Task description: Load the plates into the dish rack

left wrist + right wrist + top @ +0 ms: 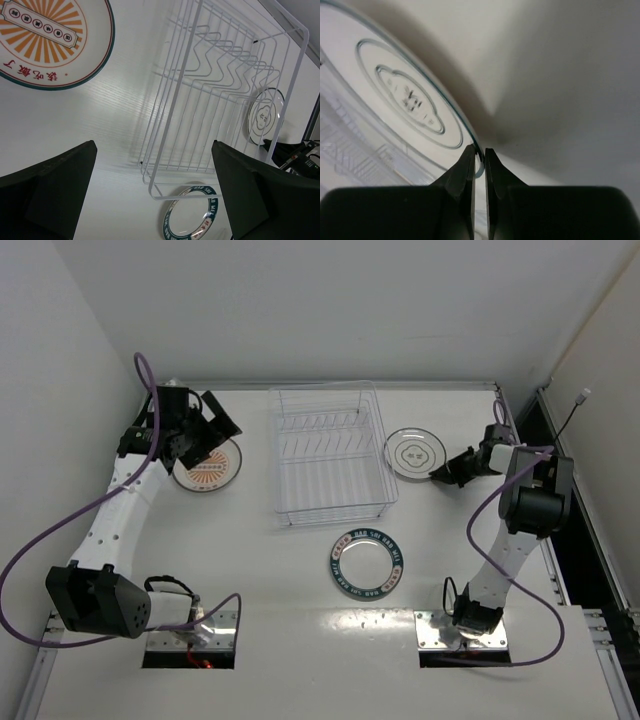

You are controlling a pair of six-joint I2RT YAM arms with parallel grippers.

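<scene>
The dish rack (330, 452) stands at the table's middle back, with nothing in it; its wire frame also shows in the left wrist view (175, 95). The orange sunburst plate (208, 468) lies left of it (45, 35). My left gripper (205, 435) is open and empty high above that plate (153, 145). The ringed plate (413, 452) lies right of the rack (405, 100). My right gripper (440, 475) is shut on its right rim (479, 150). The blue-rimmed plate (366, 563) lies in front of the rack (192, 212).
White walls close in the table at the left, back and right. The arm bases and their mounting plates (190, 630) sit at the near edge. A purple cable (60, 530) loops beside the left arm.
</scene>
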